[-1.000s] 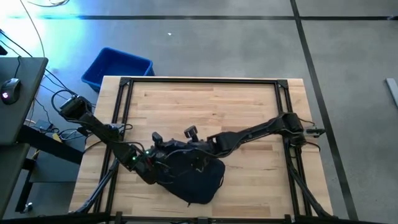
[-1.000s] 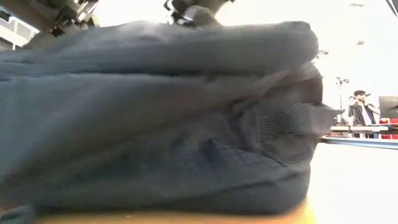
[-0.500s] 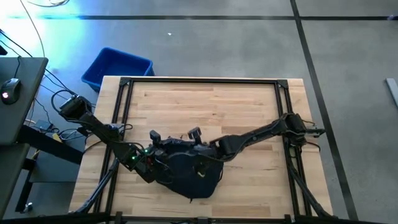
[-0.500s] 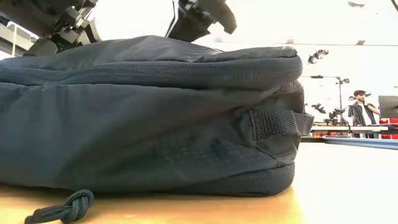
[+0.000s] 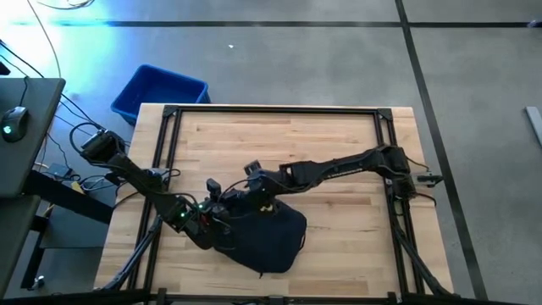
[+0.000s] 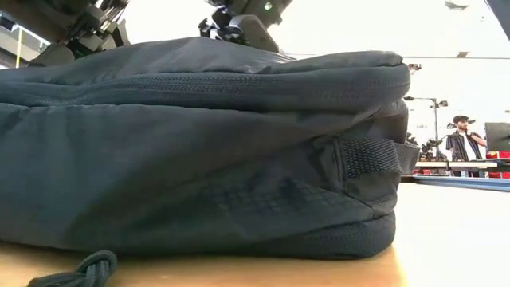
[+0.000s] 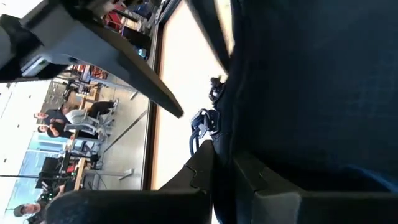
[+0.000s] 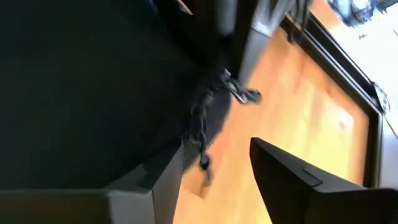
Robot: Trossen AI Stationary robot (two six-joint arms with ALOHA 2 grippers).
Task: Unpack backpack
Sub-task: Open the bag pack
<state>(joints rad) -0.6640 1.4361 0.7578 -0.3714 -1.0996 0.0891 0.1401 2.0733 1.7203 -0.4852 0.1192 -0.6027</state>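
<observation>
The backpack (image 5: 262,233) lies zipped, nothing out — left gripper (image 5: 213,222) clenches its fabric, right gripper (image 5: 254,188) hangs released.

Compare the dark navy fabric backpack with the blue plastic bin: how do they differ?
The dark navy soft fabric backpack lies on the wooden table; the bright blue plastic bin stands on the floor beside it. The backpack is rounded, the bin box-shaped and open-topped. The left tool and right tool are at the backpack, neither at the bin. Both are blue.
</observation>
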